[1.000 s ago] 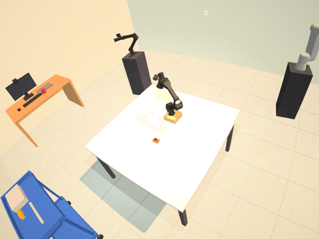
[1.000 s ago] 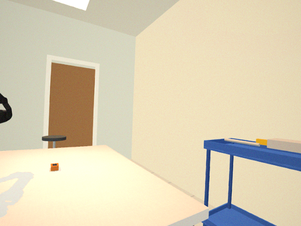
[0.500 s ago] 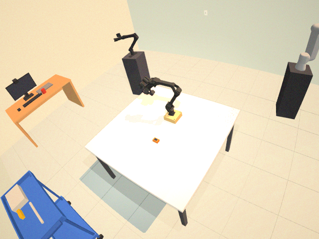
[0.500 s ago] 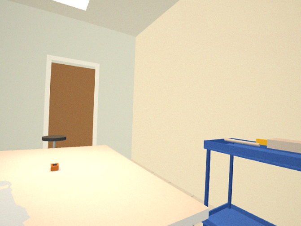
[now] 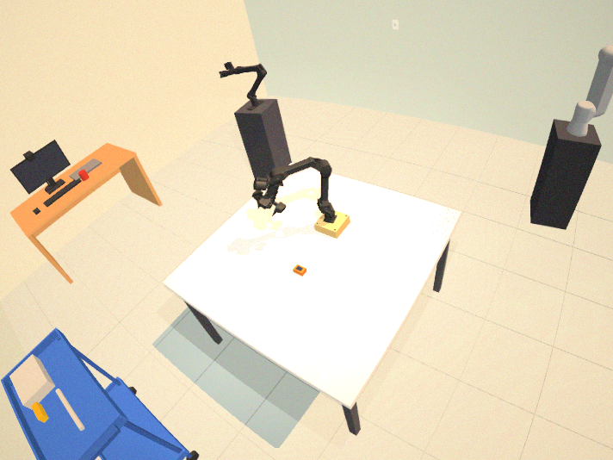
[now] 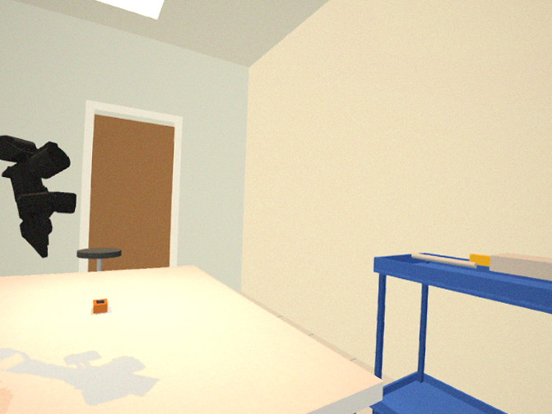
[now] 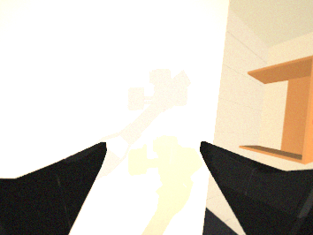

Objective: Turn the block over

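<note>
The small orange block point(image 5: 299, 272) point(image 6: 99, 307) rests flat on the white table point(image 5: 346, 307) point(image 6: 203, 358), with a dark square mark on its upper face in the top and exterior views. It is not seen in the wrist view. My gripper point(image 5: 271, 211) point(image 6: 45, 255) point(image 7: 155, 146) is open and empty, with its fingers wide apart in the wrist view. It hangs well above the table, pointing downward, off to the side of the block toward the table's far left edge in the top view.
The arm's yellow base point(image 5: 337, 228) stands on the table behind the block. A blue cart point(image 5: 99, 406) point(image 6: 453, 278) stands beyond the table's near edge. An orange desk point(image 5: 116, 154) point(image 7: 296, 115) is off to the left. A dark pedestal point(image 5: 262, 136) with another arm stands behind the table.
</note>
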Controlling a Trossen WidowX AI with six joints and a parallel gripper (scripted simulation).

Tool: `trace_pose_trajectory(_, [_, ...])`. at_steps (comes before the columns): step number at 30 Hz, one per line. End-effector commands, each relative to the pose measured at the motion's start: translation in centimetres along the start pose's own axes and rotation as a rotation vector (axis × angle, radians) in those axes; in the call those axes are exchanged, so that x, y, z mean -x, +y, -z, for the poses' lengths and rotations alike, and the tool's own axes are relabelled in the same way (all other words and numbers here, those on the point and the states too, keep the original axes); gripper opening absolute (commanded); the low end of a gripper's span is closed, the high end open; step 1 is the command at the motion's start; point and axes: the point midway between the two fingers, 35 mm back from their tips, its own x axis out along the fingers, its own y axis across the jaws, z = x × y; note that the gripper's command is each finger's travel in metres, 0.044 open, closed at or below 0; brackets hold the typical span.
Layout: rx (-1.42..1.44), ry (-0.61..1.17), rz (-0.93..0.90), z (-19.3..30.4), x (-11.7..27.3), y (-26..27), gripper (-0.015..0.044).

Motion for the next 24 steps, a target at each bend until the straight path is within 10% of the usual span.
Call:
trace_pose_trajectory(1, [-0.047, -0.014, -0.110, -4.3, -1.7, 3.6, 0.0440])
trace_pose_trajectory(17, [-0.171, 0.222, -0.415, -14.4, -5.1, 26.7, 0.0440])
trace_pose_trajectory(24, [-0.174, 0.239, -0.417, -14.7, -5.1, 27.9, 0.0440])
